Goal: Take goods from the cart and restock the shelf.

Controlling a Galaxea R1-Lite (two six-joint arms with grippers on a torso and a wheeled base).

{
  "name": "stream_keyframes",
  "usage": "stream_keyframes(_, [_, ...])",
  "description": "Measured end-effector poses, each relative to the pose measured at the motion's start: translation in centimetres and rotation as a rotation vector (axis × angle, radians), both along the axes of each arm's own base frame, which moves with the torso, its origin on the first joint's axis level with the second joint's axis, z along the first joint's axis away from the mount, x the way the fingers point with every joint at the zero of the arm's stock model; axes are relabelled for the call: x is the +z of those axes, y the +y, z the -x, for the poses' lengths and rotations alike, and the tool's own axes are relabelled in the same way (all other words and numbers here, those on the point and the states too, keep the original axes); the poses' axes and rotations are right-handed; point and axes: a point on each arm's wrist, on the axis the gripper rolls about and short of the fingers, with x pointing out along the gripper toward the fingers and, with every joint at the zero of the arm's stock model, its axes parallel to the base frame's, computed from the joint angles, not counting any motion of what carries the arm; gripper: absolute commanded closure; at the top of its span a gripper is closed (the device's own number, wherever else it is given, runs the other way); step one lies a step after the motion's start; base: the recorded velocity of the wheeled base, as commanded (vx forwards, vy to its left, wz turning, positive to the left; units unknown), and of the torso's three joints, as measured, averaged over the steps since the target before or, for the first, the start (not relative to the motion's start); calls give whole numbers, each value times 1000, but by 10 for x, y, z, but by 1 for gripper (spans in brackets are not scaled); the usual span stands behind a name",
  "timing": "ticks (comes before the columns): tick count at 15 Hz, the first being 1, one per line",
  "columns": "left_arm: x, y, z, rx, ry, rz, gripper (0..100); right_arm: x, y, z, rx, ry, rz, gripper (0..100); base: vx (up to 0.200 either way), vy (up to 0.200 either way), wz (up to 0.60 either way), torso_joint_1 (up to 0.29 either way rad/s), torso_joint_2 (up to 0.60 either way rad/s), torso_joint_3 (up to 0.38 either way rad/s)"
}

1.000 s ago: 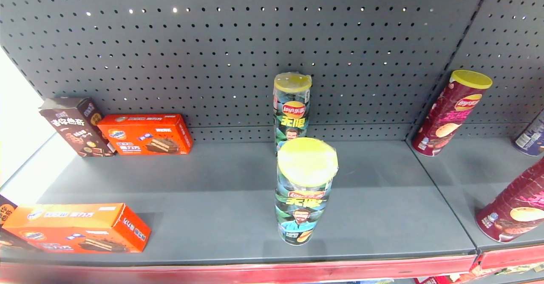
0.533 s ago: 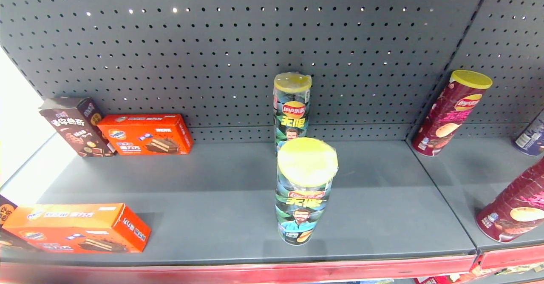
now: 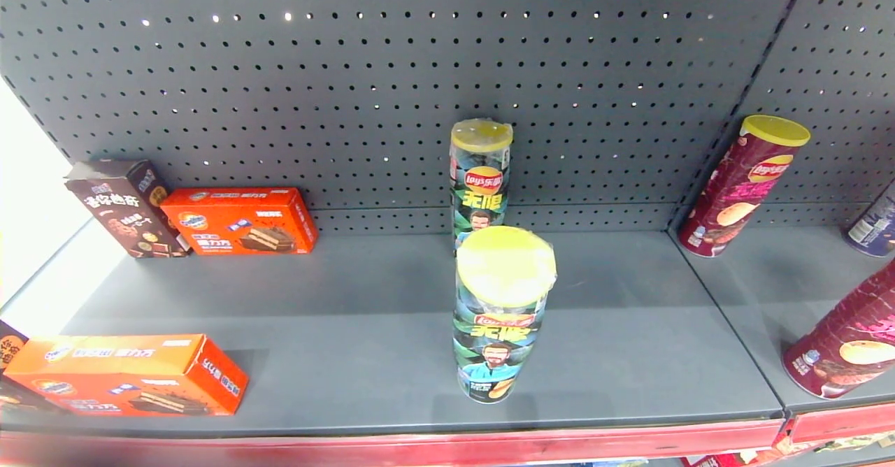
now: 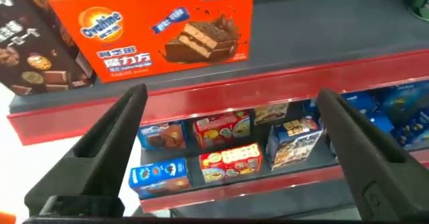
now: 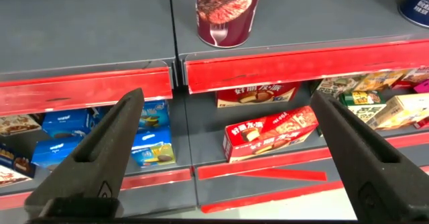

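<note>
On the grey shelf [image 3: 335, 341] two green crisp cans with yellow lids stand upright in a row, one at the front [image 3: 502, 313] and one at the back [image 3: 480, 177]. Orange wafer boxes lie at the front left [image 3: 122, 374] and back left [image 3: 241, 219]. My left gripper [image 4: 231, 157] is open and holds nothing, below the shelf's red front edge [image 4: 268, 83], facing the orange box [image 4: 151, 26]. My right gripper [image 5: 224, 160] is open and holds nothing, in front of the red shelf lip [image 5: 301, 66] under a maroon can [image 5: 226, 9].
A dark brown box [image 3: 126, 205] stands at the back left. Maroon cans [image 3: 745, 184] [image 3: 849, 341] and a blue can [image 3: 874, 226] stand on the neighbouring shelf to the right. Lower shelves hold blue and red snack boxes [image 4: 228, 163] [image 5: 271, 133]. A perforated grey panel [image 3: 349, 82] backs the shelf.
</note>
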Motion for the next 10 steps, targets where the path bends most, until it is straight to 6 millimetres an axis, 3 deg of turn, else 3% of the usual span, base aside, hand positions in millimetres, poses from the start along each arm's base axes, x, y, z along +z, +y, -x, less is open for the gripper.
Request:
stream_keyframes(3, [0,1,0,27,1,25,0,0,0,0,1,0,0,0,0,0,0,0,0,0])
stream_keyframes(6, [0,4,0,175,-1,46,0,0,0,0,1,0,0,0,0,0,0,0,0,0])
stream_keyframes(10, [0,2,0,113,0,13,0,0,0,0,0,1,0,0,0,0,0,0,0,0])
